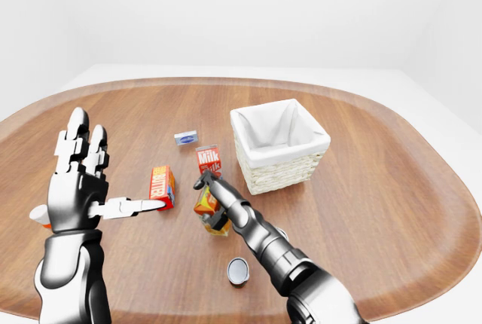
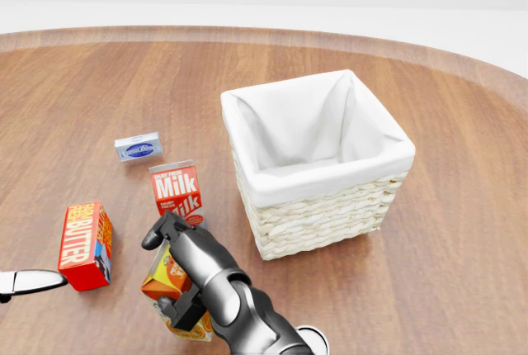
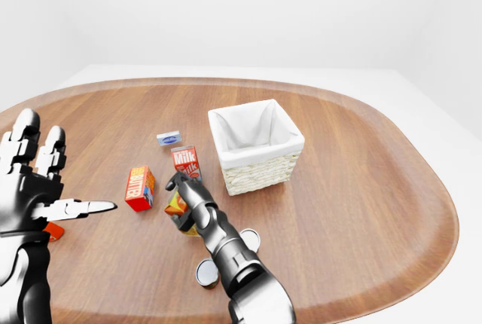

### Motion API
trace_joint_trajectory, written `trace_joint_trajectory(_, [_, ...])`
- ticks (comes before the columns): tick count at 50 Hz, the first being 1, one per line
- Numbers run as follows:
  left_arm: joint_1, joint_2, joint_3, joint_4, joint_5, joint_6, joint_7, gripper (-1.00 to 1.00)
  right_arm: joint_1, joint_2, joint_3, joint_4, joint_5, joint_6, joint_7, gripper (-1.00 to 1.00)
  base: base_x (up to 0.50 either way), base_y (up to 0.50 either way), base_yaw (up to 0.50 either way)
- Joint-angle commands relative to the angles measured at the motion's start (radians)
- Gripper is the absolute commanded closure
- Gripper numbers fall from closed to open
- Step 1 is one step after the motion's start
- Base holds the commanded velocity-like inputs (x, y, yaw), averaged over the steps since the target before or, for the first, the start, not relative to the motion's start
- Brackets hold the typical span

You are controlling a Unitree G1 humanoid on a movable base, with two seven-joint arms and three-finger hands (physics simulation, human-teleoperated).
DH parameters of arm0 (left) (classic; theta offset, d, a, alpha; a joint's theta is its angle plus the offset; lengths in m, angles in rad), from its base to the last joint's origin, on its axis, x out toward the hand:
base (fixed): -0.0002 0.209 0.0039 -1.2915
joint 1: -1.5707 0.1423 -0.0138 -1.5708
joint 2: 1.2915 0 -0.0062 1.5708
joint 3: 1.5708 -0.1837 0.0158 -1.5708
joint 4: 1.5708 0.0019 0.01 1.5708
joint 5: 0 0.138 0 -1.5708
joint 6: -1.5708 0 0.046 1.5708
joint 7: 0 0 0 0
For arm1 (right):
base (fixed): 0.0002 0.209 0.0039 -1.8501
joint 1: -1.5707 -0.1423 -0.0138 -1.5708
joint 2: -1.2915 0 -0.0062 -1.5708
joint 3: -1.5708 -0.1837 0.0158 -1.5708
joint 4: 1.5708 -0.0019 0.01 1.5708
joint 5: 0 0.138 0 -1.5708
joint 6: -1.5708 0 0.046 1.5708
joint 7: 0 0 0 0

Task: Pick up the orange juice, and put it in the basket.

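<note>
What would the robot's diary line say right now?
right hand: shut on orange juice carton | left hand: open, raised | white-lined wicker basket: empty | phase: lifting
</note>
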Motion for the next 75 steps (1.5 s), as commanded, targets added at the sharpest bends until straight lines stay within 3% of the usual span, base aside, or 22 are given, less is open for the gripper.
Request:
trace_joint_trajectory(1, [-0.001,0.0,0.002,-0.003,-0.001,0.0,-0.001,-1.0,-0.032,-0.009,-0.001,-0.066,0.112,0.0,-0.037,1.0,0.0,0.0,0.0])
trace_joint_trajectory(34, [-0.001,0.0,0.002,-0.006,-0.002,0.0,0.0,-1.0,-0.066,0.012,0.005,-0.277,0.17,0.0,0.025,1.0,0.0,0.0,0.0])
trace_joint_trajectory(53, [-0.001,0.001,0.002,-0.006,-0.001,0.0,0.0,-1.0,-0.099,-0.01,0.0,-0.366,0.2,0.0,0.044,1.0,0.0,0.0,0.0])
trace_joint_trajectory(75, [-0.001,0.001,0.002,-0.006,-0.001,0.0,0.0,-1.0,-0.27,-0.05,-0.05,-0.374,0.271,0.0,0.057,1.0,0.0,0.0,0.0])
